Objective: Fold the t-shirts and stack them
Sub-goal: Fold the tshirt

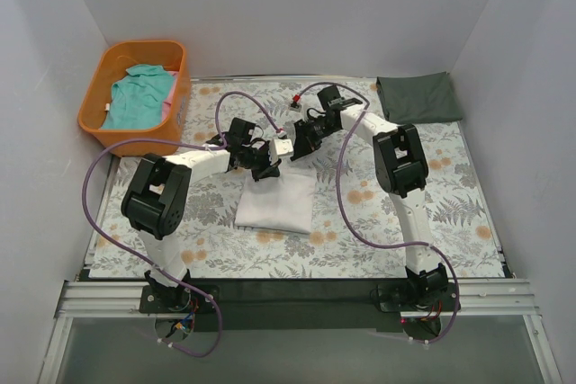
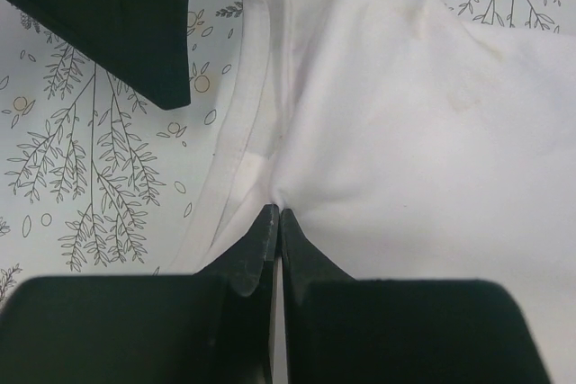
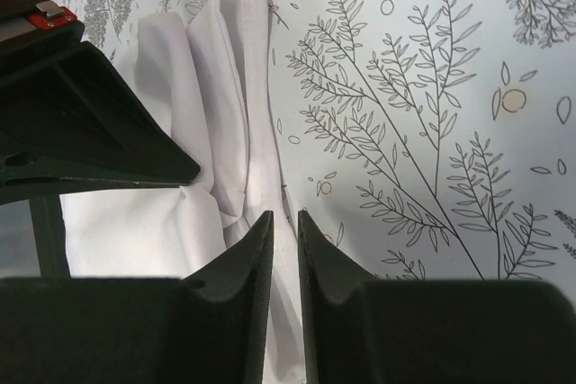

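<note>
Floral-patterned surface point(image 1: 450, 213) carries folded white cloth t-shirt point(image 1: 277, 206); left pincer point(image 2: 275, 215) clamped tight on its edge, right pincer point(image 3: 285, 219) narrow, not gripping the cloth

The floral-covered table point(image 1: 432, 213) carries a folded white t-shirt point(image 1: 277, 204) and, far right, a dark grey-green t-shirt point(image 1: 418, 98).

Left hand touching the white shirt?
Touching. Left wrist view: the left hand is shut on a pinch of the white t-shirt, cloth puckering into its tips.
</note>
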`<state>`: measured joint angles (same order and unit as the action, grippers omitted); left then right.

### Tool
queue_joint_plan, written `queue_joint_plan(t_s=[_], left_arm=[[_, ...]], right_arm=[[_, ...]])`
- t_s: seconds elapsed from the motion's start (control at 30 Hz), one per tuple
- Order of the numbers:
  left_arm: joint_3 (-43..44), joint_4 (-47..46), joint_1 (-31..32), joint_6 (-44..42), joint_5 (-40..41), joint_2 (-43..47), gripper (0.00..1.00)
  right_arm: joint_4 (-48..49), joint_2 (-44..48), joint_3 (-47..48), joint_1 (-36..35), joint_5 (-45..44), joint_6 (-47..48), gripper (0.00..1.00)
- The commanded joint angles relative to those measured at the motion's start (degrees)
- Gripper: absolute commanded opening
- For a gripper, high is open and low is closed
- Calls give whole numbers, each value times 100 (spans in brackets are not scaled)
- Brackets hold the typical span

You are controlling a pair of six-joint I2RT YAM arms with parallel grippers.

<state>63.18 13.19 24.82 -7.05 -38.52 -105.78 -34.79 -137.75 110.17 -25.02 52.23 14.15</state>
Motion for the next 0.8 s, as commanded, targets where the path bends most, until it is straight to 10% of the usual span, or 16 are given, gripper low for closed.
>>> queue_joint_plan(t_s=[0.0,0.77], left_arm=[[-16,-133,-21,-139,-15,48,0],[291,-159,-38,-104,143,628,0]], right_arm=[[-81,-31,128,-30,156,-167,20],[-72,-331,-839,-179,587,176,10]])
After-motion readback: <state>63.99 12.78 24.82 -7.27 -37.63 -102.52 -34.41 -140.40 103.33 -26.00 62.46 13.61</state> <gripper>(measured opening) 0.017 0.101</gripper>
